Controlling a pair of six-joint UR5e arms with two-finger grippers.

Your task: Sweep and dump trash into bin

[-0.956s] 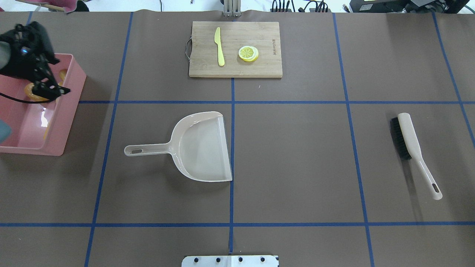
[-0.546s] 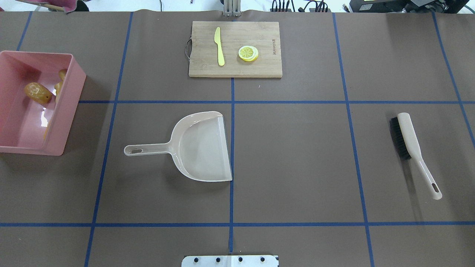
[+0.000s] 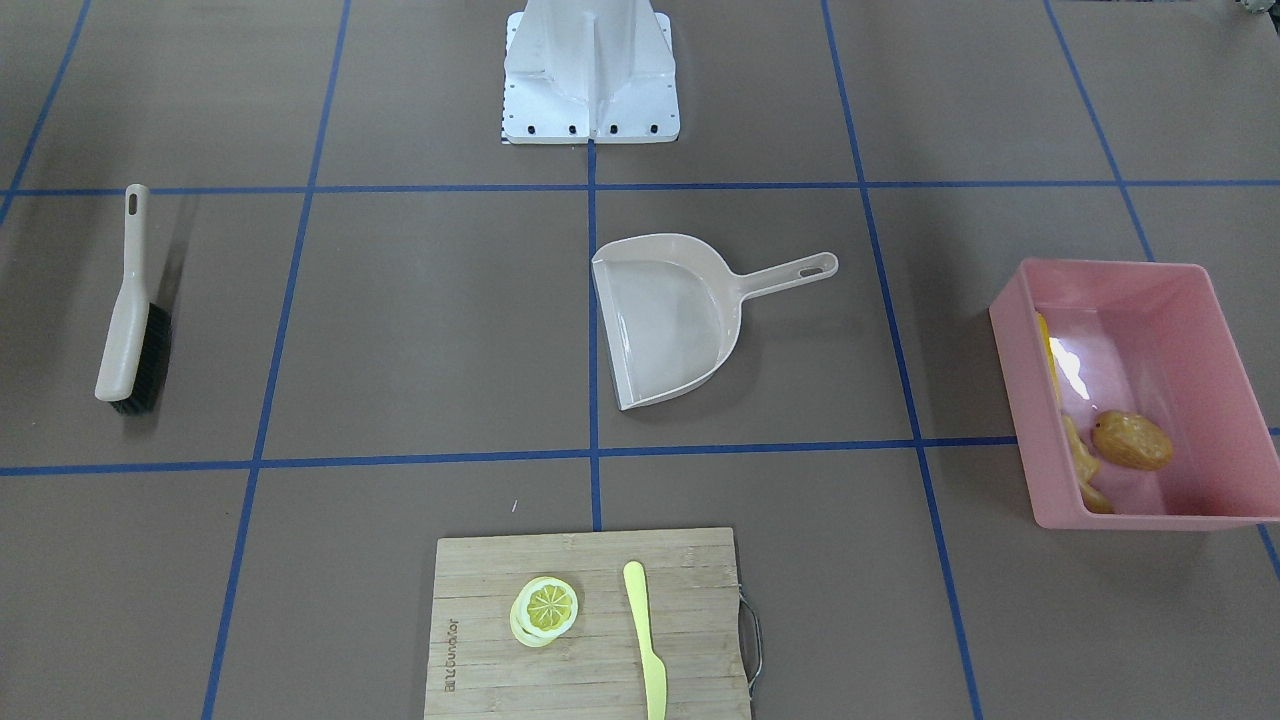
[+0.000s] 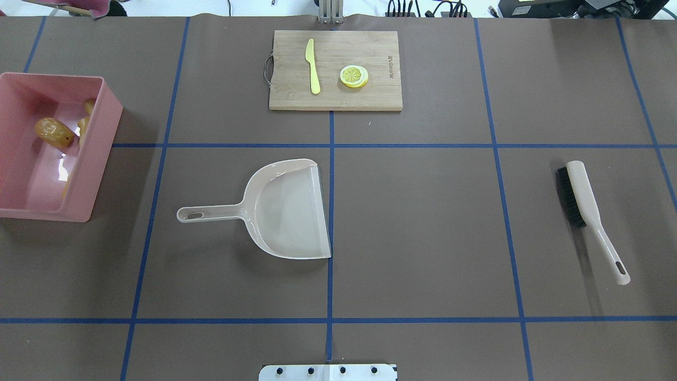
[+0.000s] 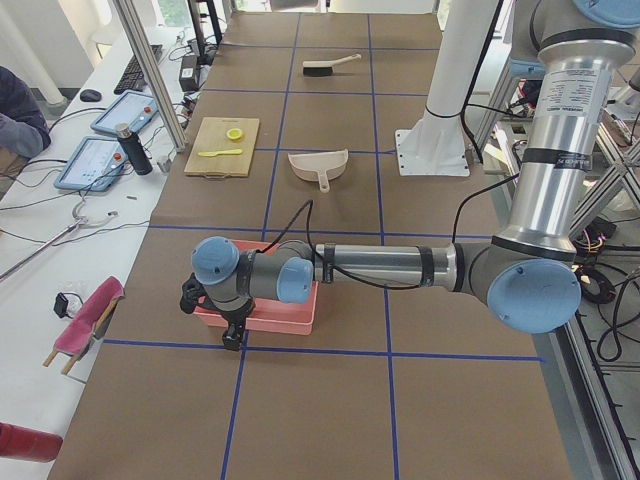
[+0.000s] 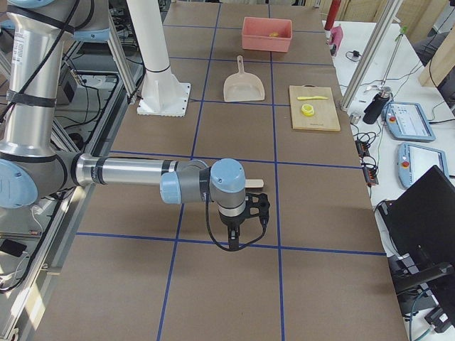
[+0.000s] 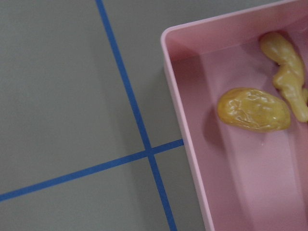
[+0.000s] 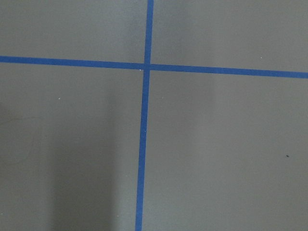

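Note:
The pink bin [image 4: 98, 153] stands at the table's left end; it also shows in the front view [image 3: 1020, 400] and the left wrist view [image 7: 185, 125]. Inside lie the brown potato [image 4: 54, 132] [image 7: 253, 109], the tan ginger root [image 4: 84, 124] [image 7: 288, 72] and a sliver of yellow corn cob [image 3: 1045, 345] against the wall. My left gripper [image 5: 232, 338] hangs at the bin's outer end; I cannot tell if it is open. My right gripper [image 6: 238, 238] hangs over bare table near the brush; I cannot tell its state.
The beige dustpan [image 4: 288, 211] lies empty mid-table, handle toward the bin. The brush [image 4: 579, 196] lies at the right. A wooden cutting board [image 4: 370, 95] at the far edge holds a yellow-green knife [image 4: 312, 66] and a lemon slice [image 4: 354, 75].
One second ago my left gripper hung over the bin in the overhead view; it has since moved off past the left edge. Nothing on the table has moved.

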